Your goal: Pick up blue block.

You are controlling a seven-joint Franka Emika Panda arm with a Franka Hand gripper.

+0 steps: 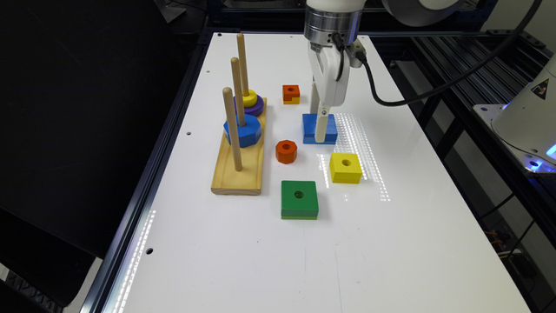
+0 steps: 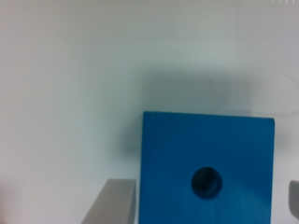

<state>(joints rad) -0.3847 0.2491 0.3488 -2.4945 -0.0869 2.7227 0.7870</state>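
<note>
One pincer (image 1: 319,126) hung straight down over the blue block (image 1: 320,128), which lay flat on the white bench (image 1: 269,261) near its middle. In the wrist view the block (image 2: 208,158) sat between the two fingers (image 2: 114,203), one on each side; a thin gap showed beside the nearer finger, so the pincer stood open about the block's width and had hold of nothing. The block's round centre hole faced up. Toward the exterior view's left stood a wooden peg board (image 1: 239,161) with three pegs, carrying a blue octagonal piece (image 1: 243,130) and a yellow ring (image 1: 249,98) on a purple one. Near the block lay an orange octagon (image 1: 286,151), a yellow square block (image 1: 345,168), a green square block (image 1: 299,199) and, farther back, a small orange block (image 1: 291,93).
</note>
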